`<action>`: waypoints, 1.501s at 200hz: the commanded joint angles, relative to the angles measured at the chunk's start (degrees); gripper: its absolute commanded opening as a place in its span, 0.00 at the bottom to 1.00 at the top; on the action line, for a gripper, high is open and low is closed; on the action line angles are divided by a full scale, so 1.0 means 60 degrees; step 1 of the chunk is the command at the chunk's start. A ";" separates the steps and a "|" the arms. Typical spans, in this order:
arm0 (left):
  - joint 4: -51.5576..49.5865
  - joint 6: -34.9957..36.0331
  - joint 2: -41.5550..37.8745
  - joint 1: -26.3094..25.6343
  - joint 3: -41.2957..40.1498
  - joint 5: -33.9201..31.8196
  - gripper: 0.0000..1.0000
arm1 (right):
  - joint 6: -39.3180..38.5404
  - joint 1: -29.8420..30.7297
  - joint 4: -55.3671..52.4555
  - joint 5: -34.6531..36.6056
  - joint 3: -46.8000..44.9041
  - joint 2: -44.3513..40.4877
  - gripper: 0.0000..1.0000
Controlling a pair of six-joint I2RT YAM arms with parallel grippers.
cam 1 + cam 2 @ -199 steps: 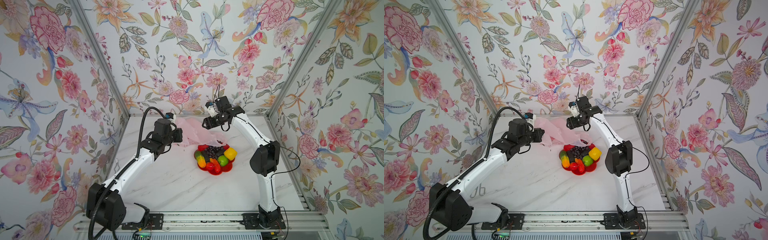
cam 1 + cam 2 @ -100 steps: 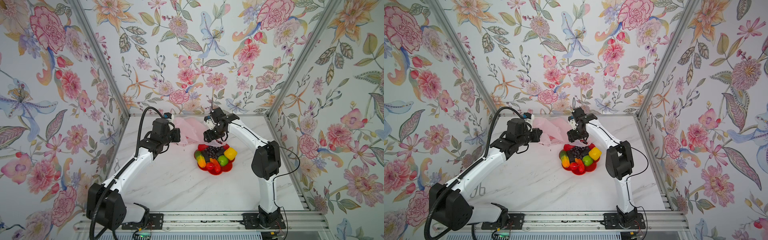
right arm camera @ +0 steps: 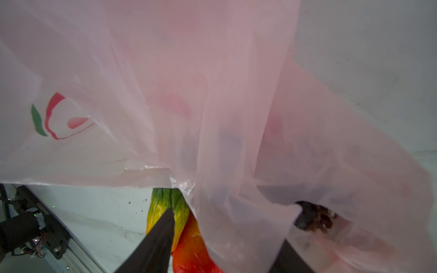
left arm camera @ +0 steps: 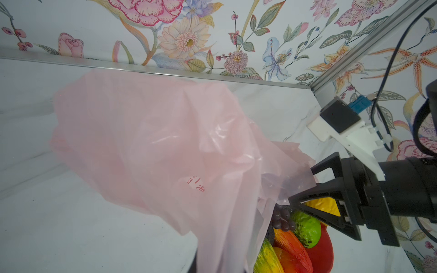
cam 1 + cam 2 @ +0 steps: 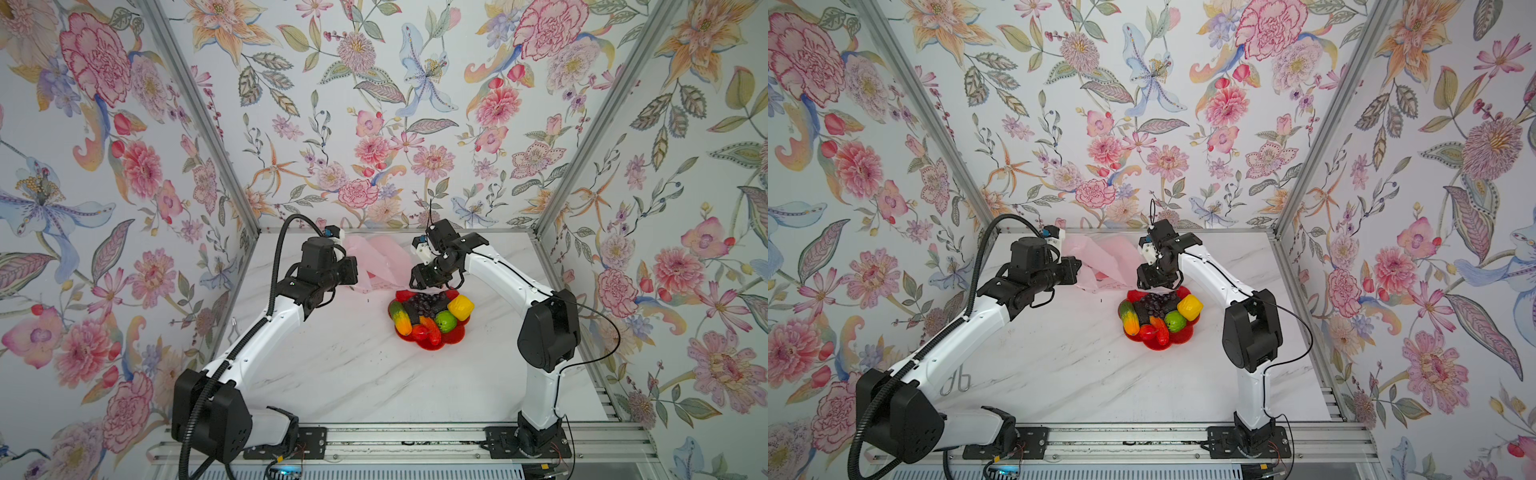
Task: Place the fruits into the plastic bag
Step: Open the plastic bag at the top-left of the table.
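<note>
Pink plastic bag (image 5: 380, 259) hangs above the surface (image 5: 353, 374), pinched in the closed left tool (image 5: 356, 271). The right tool (image 4: 301, 185) is partly open, its jaws straddling the bag's hem. All fruits (image 5: 432, 316) sit on the red plate (image 5: 455, 340), so none is bagged yet.

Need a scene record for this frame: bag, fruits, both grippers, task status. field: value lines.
bag: pink plastic bag, bunched between the two arms at the back of the table
fruits: fruits heaped on the red plate; none seen inside the bag
left gripper: left gripper shut on the bag's edge
right gripper: right gripper jaws apart, bag film between them, just above the grape bunch
status: bag being opened; no fruit bagged yet
</note>
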 commanded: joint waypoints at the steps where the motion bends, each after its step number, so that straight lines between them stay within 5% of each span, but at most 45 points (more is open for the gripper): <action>1: -0.0344 0.0457 -0.0383 0.0125 -0.0176 -0.0195 0.00 | 0.0831 -0.0248 0.0770 -0.0491 0.0291 -0.0053 0.29; 24: -0.0728 0.0856 -0.0682 0.0133 -0.0406 -0.0587 0.00 | 0.2326 -0.0814 0.2309 -0.1341 0.0177 -0.0548 0.00; 78: -0.1389 0.1417 -0.1894 0.0130 -0.1237 -0.1612 0.00 | 0.7349 -0.1757 0.6729 -0.4112 0.0046 0.0036 0.00; 141: -0.1786 0.1368 -0.3334 0.0093 -0.1779 -0.2799 0.00 | 1.0429 -0.1701 0.9325 -0.6147 0.0989 0.1944 0.00; 202: -0.3014 0.1036 -0.4794 -0.0084 -0.2183 -0.3442 0.00 | 1.0921 -0.1617 1.0052 -0.6186 0.0001 0.2260 0.02; 245: -0.2308 0.0487 -0.4395 -0.0882 -0.2667 -0.3326 0.00 | 0.9888 -0.1762 0.8226 -0.5394 -0.0160 0.2370 0.13; 300: -0.1376 0.0245 -0.3342 -0.1306 -0.2658 -0.2818 0.00 | 0.7592 -0.1919 0.5570 -0.4212 0.0492 0.2042 0.56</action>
